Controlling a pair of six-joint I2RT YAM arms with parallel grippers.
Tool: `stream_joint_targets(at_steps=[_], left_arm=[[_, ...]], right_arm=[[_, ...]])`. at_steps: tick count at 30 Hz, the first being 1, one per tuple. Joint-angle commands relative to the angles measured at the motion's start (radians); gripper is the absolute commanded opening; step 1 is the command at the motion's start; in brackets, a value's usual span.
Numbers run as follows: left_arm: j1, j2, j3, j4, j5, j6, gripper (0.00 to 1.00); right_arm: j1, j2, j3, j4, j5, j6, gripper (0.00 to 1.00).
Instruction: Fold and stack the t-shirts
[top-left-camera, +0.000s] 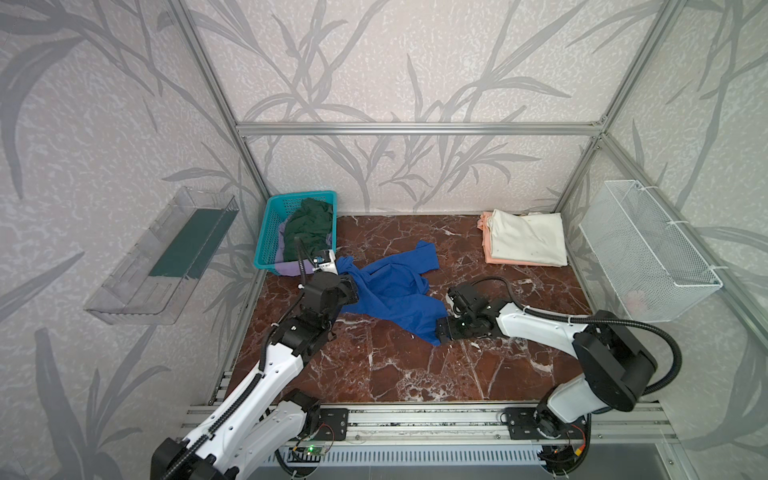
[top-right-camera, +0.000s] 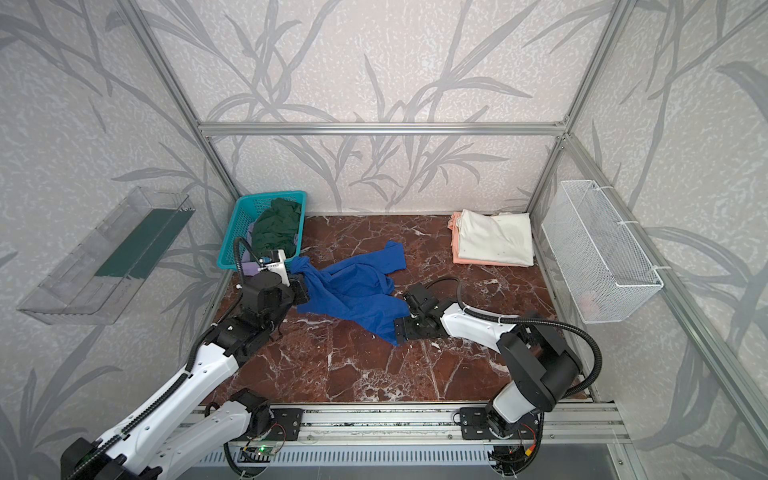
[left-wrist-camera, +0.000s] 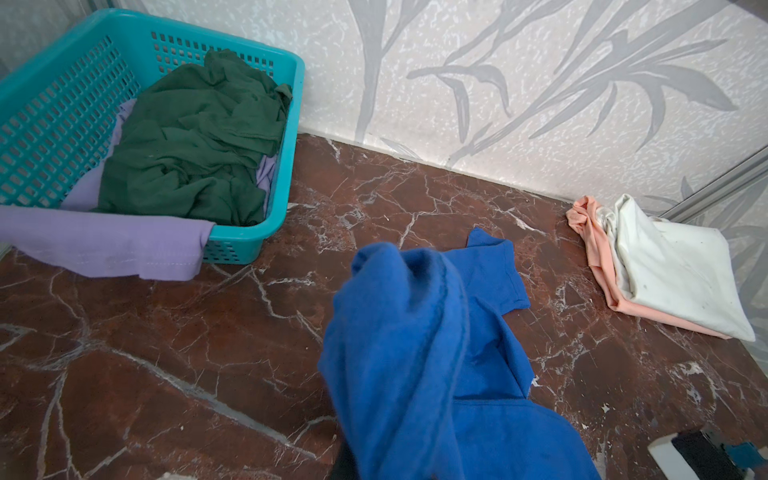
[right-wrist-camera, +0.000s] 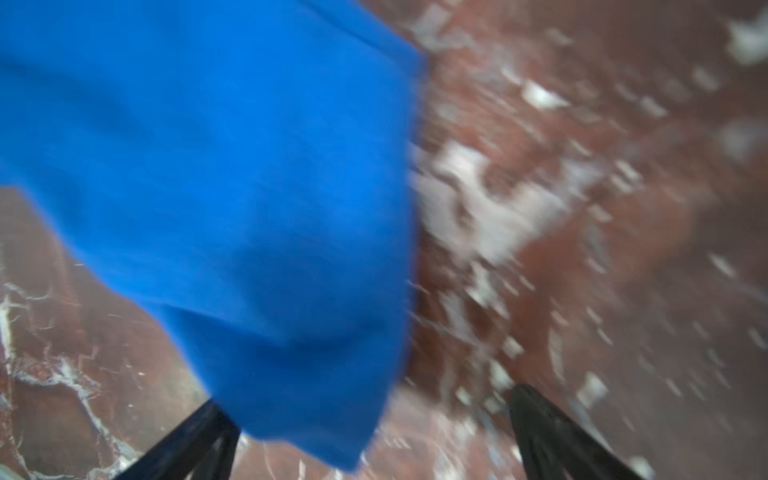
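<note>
Blue tee (top-left-camera: 395, 291): crumpled, one end bunched up, slv splayed flat.

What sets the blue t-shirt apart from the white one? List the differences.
The blue t-shirt lies crumpled; the white t-shirt is folded flat atop a peach t-shirt. The left gripper is shut on the blue t-shirt; no gripper touches the white t-shirt. Both lie outside the basket.

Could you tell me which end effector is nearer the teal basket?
Left. The left end effector, shut on the blue t-shirt, sits beside the teal basket; the right end effector stands open at the shirt's opposite edge, farther off.
</note>
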Motion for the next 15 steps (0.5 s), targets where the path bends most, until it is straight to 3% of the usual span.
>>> stream_joint_targets(at_steps=[1, 3, 6, 7, 9, 10, 15], left_arm=[[0.008, -0.020, -0.016, 0.001, -0.019, -0.035, 0.00], [0.010, -0.019, -0.015, -0.011, -0.017, -0.033, 0.00], [0.011, -0.009, 0.002, -0.028, -0.010, -0.023, 0.00], [0.012, -0.002, 0.011, -0.031, -0.008, -0.022, 0.00], [0.017, 0.022, 0.036, -0.035, 0.004, -0.016, 0.00], [0.021, 0.043, 0.057, -0.040, 0.010, -0.014, 0.00], [0.041, 0.183, 0.219, -0.050, 0.031, 0.043, 0.00]], right_arm=[[0.034, 0.059, 0.017, 0.014, -0.029, 0.015, 0.94], [0.039, 0.079, 0.021, 0.034, -0.030, 0.028, 0.85], [0.038, 0.099, 0.033, 0.051, -0.026, 0.033, 0.62], [0.038, 0.107, 0.048, 0.039, -0.019, 0.027, 0.48], [0.033, 0.111, 0.097, -0.020, 0.027, 0.024, 0.09], [0.025, 0.147, 0.134, -0.057, 0.055, 0.018, 0.00], [-0.066, 0.194, 0.357, -0.232, 0.146, -0.046, 0.00]])
